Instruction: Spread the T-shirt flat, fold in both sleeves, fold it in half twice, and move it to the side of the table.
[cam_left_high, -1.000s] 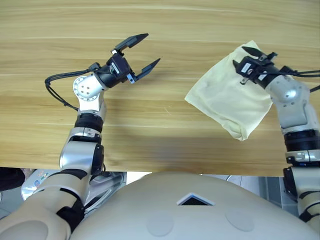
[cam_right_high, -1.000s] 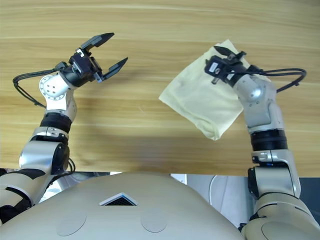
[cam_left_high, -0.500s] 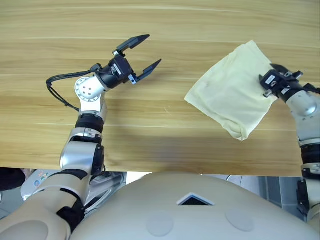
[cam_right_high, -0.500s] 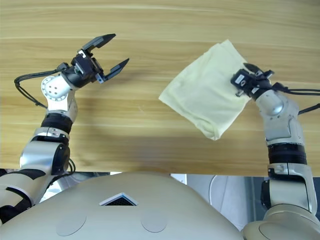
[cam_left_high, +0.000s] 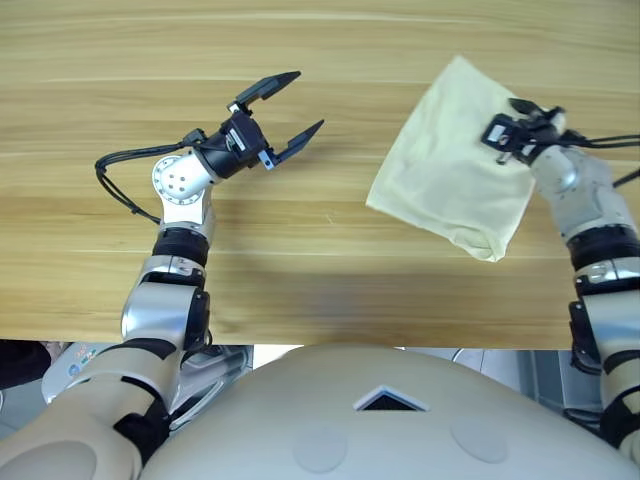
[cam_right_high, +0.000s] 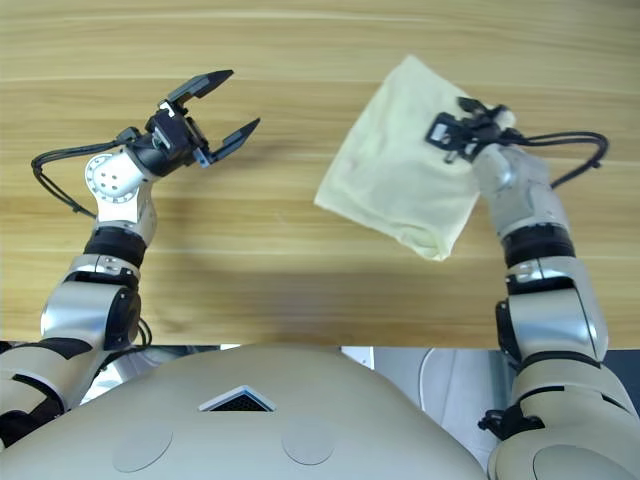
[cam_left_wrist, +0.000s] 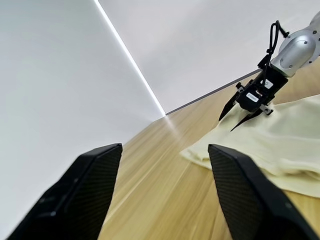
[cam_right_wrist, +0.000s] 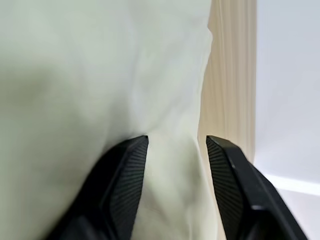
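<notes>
In the head view, a folded pale yellow T-shirt (cam_left_high: 450, 170) is seen lying on the wooden table (cam_left_high: 300, 230) toward the robot's right. The right gripper (cam_left_high: 525, 115) is set over its right edge, and the left gripper (cam_left_high: 308, 98) is held above bare wood well apart from it, jaws spread wide. In the left wrist view, the left fingers (cam_left_wrist: 90, 185) are shown parted, and in the right wrist view the right fingers (cam_right_wrist: 125, 175) are seen separated, with cloth lying beneath the gap.
</notes>
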